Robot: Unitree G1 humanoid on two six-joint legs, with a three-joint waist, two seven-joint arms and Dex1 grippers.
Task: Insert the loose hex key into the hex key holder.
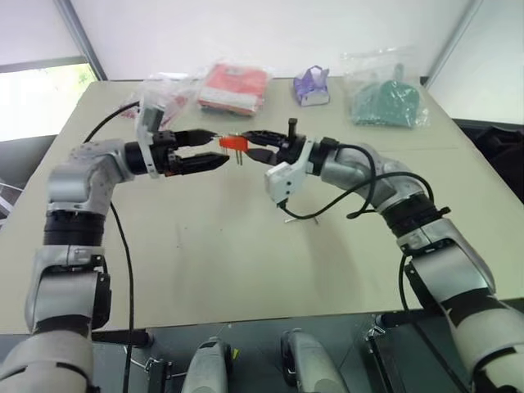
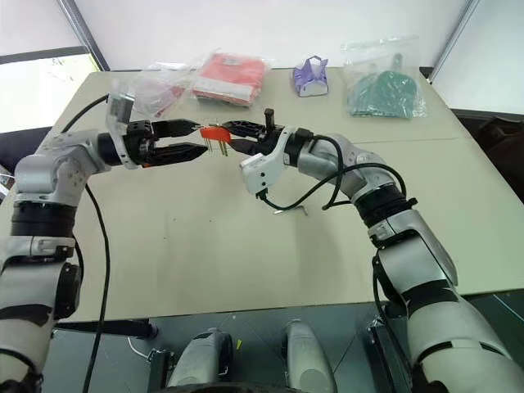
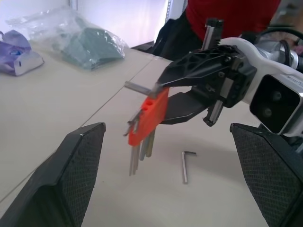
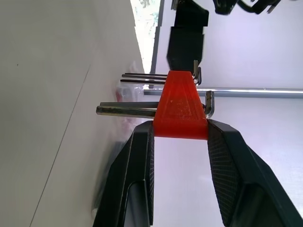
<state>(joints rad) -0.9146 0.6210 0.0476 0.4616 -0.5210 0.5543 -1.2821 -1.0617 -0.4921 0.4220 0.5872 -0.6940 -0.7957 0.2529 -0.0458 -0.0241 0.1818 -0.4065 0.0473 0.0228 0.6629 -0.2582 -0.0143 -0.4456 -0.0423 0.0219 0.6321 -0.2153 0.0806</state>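
Note:
My right gripper point(image 1: 250, 145) is shut on the hex key holder point(image 1: 233, 142), a small orange-red block held up above the table. In the right wrist view the two pads pinch the wide end of the holder point(image 4: 180, 109), and several thin dark keys stick out of it. My left gripper point(image 1: 214, 149) faces it from the other side, open with nothing in it, its tips just short of the block. The loose hex key point(image 3: 184, 166), a thin silver L-shaped rod, lies flat on the table point(image 1: 246, 262) below the right wrist, also seen as the small key point(image 2: 293, 211).
Along the table's far side lie a clear bag point(image 1: 168, 90), a red packet in clear plastic point(image 1: 233, 88), a purple pouch point(image 1: 312, 86) and a green item in a plastic bag point(image 1: 386, 100). A person in a red top point(image 3: 227, 14) stands beyond the table.

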